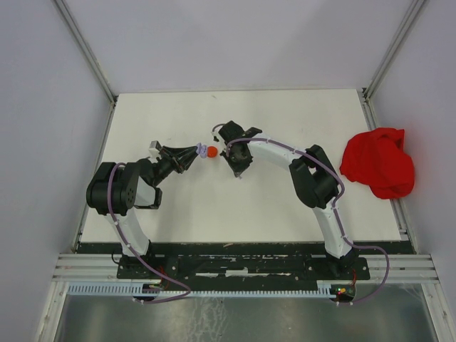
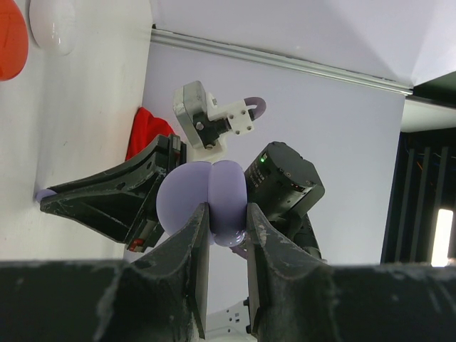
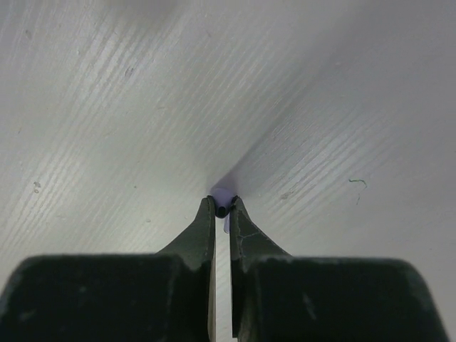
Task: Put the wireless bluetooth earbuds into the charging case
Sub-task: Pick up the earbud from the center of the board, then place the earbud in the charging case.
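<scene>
My left gripper (image 2: 228, 211) is shut on the purple charging case (image 2: 206, 198), a rounded shell with two lobes held off the table. In the top view the case (image 1: 204, 151) sits mid-table at the tip of the left gripper (image 1: 199, 152). My right gripper (image 3: 222, 204) points down at the white table and is shut on a tiny purple earbud (image 3: 222, 200) right at the surface. In the top view the right gripper (image 1: 239, 171) is just right of the case. The left wrist view shows the right gripper's black fingers (image 2: 107, 199) beside the case, with a purple speck (image 2: 44, 192) at their tip.
A red round disc (image 1: 211, 155) lies next to the held case. In the left wrist view a red disc (image 2: 8, 32) and a white disc (image 2: 53, 25) lie on the table. A crumpled red cloth (image 1: 377, 162) sits at the table's right edge. White walls enclose the table.
</scene>
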